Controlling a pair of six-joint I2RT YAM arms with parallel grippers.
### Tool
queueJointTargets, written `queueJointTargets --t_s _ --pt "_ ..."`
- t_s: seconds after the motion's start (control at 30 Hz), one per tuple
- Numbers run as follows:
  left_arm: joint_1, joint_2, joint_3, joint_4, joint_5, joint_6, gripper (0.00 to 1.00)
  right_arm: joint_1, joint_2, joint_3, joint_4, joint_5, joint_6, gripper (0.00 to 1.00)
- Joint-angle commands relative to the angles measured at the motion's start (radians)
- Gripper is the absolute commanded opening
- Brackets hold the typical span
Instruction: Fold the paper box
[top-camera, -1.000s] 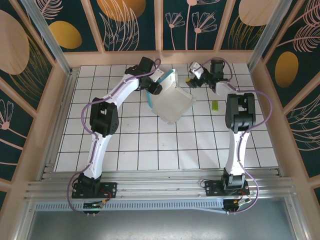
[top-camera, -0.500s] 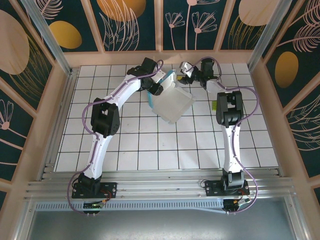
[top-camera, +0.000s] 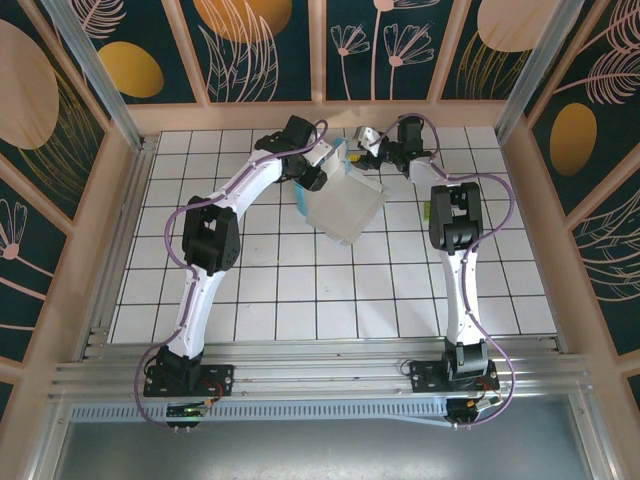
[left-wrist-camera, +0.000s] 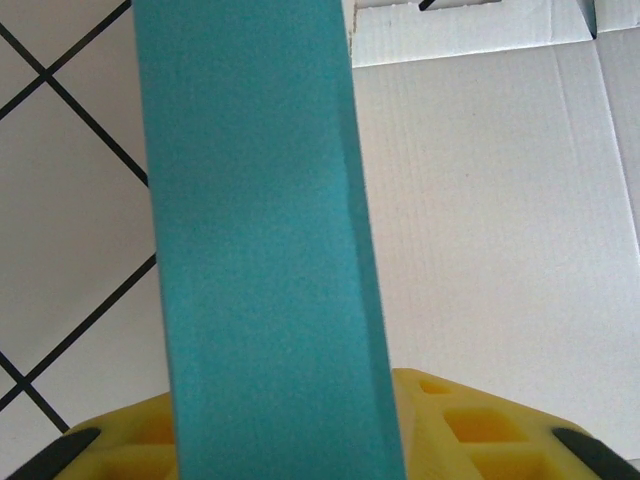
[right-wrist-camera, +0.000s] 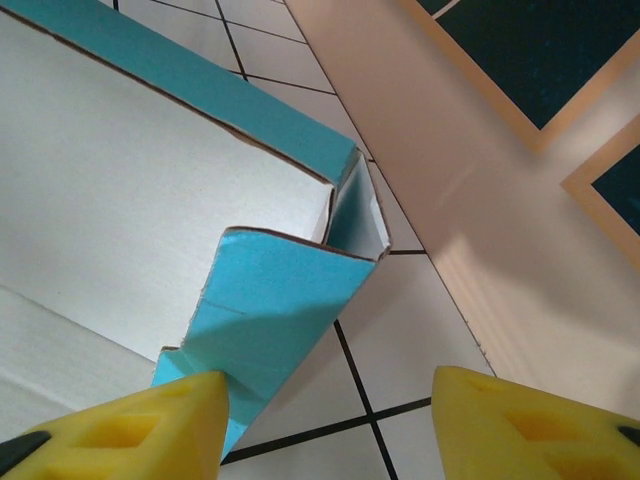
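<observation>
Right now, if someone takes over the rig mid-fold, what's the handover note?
Left gripper: shut on a turquoise side flap of the paper box, holding it raised.
Right gripper: open, fingers either side of a bent corner flap, not clamped.
Box: far middle of the table, white side up, not yet folded flat.
Done: one side lifted. Left: fold in the flaps and flatten.

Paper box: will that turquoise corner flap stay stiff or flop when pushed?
Probably it bends at its creases: the paper box looks like thin card, and the corner flap stands curled. Likely light: the left gripper pinches only one turquoise strip. It may slide on the tiles.
</observation>
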Motion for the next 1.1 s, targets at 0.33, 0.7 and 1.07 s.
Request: queueJointTargets --t_s 0.33,0.7,1.07 --pt "-0.015 -0.026 0.004 0.015 0.04 0.033 0.38 0.062 0.074 0.074 -0.025 -0.053 -0.008 0.51" --pt "-0.016 -0.035 -0.007 0.036 0.047 0.032 0.38 0.097 0.081 0.062 0.019 0.004 0.028 0.33" --pt "-0.016 -0.036 -0.007 0.043 0.04 0.024 0.38 0.106 0.036 -0.011 0.036 0.06 0.032 0.13"
